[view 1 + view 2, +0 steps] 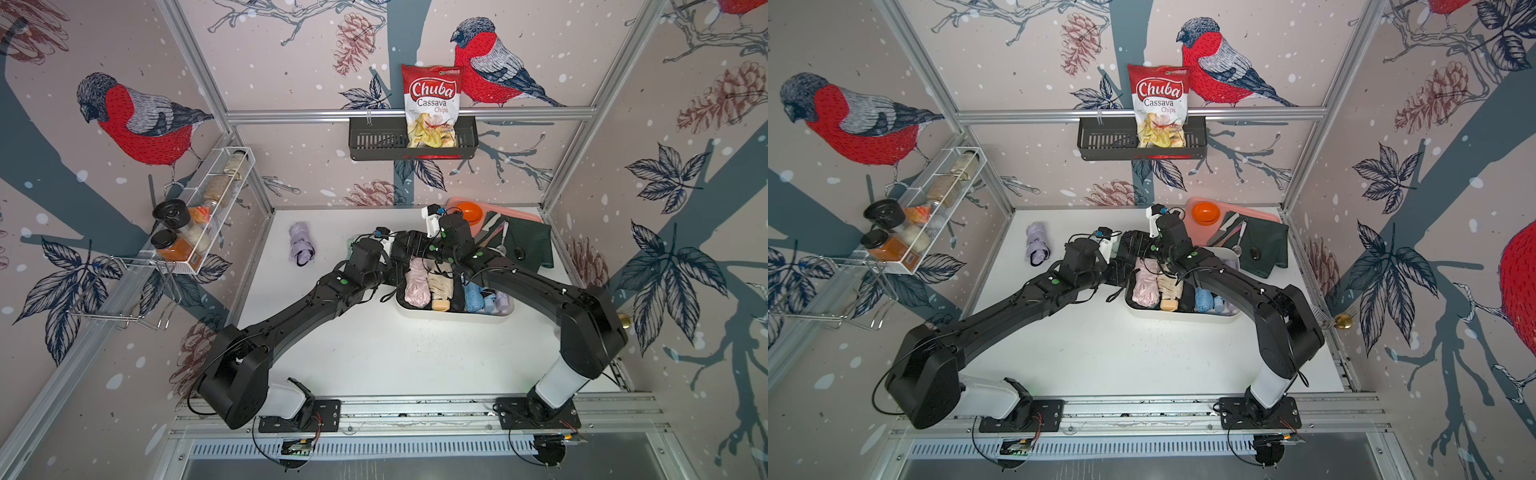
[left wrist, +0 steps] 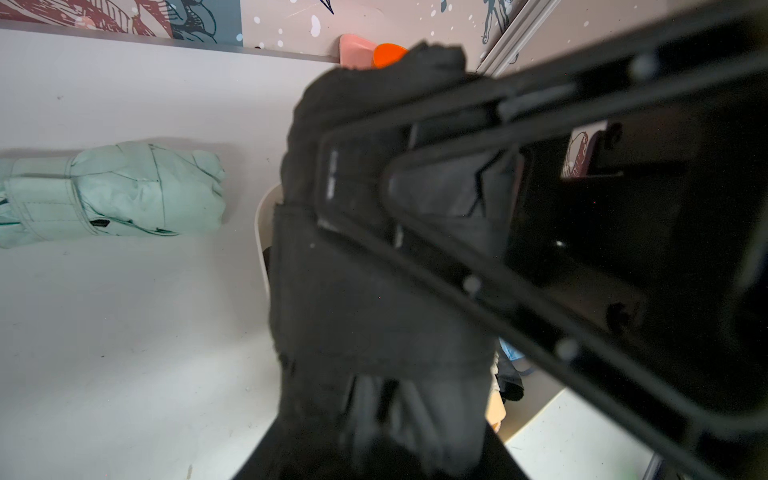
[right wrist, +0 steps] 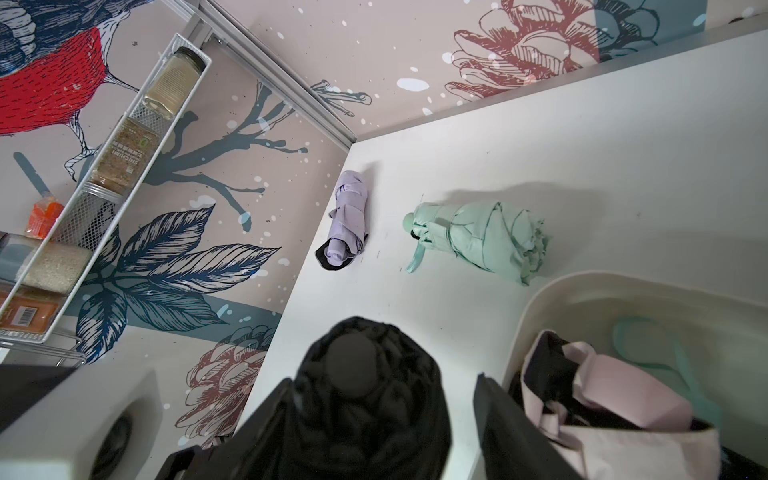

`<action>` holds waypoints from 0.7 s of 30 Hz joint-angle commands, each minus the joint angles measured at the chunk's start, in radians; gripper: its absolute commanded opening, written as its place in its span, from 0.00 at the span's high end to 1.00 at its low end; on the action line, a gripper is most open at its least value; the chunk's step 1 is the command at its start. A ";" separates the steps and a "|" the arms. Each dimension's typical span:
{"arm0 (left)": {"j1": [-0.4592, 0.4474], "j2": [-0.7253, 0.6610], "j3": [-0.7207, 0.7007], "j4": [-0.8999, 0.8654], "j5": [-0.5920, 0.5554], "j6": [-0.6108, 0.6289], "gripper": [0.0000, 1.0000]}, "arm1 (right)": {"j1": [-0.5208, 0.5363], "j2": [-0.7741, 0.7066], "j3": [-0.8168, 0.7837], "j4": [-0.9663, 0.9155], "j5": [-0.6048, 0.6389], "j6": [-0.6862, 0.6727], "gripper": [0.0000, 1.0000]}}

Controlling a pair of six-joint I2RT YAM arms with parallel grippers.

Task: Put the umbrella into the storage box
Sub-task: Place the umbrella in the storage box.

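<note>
Umbrellas [image 1: 417,286] in storage box [image 1: 457,317], tray [image 1: 515,212] behind.

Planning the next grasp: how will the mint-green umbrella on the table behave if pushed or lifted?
The mint-green umbrella looks cylindrical, so probably rolls if nudged. Crumpled fabric suggests it squashes under grip. Its loose strap would likely dangle.

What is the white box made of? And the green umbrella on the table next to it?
The storage box looks like moulded plastic: smooth, cream, softly shiny, with rounded corners. The green umbrella looks like thin matte fabric, probably nylon or polyester: it is creased and folded, with a stitched strap around it.
</note>
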 commanded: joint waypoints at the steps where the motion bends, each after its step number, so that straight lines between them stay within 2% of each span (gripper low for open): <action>1: -0.006 0.005 0.017 0.120 0.021 0.005 0.57 | 0.005 0.017 0.017 -0.006 -0.023 -0.022 0.41; 4: -0.006 0.006 0.020 0.113 0.013 0.003 0.54 | -0.004 0.009 0.012 -0.019 -0.016 -0.025 0.64; 6: -0.006 0.003 0.020 0.110 0.017 0.001 0.46 | -0.017 -0.003 0.004 -0.020 -0.019 -0.026 0.73; 8: -0.006 -0.001 0.020 0.113 0.040 0.004 0.25 | -0.037 -0.019 -0.009 -0.016 -0.032 -0.032 0.81; 10: -0.006 -0.008 0.020 0.120 0.094 0.014 0.03 | -0.062 -0.037 -0.023 -0.006 -0.062 -0.042 0.84; 11: -0.006 -0.015 0.020 0.126 0.131 0.023 0.00 | -0.079 -0.048 -0.033 0.001 -0.083 -0.049 0.84; 15: -0.006 -0.056 0.020 0.128 0.228 0.051 0.00 | -0.164 -0.099 -0.073 0.006 -0.208 -0.087 0.85; 17: -0.006 -0.083 0.019 0.123 0.214 0.052 0.00 | -0.221 -0.133 -0.093 -0.011 -0.287 -0.109 0.85; 21: -0.003 -0.127 -0.009 0.125 0.116 0.039 0.00 | -0.325 -0.199 -0.131 -0.074 -0.433 -0.178 0.85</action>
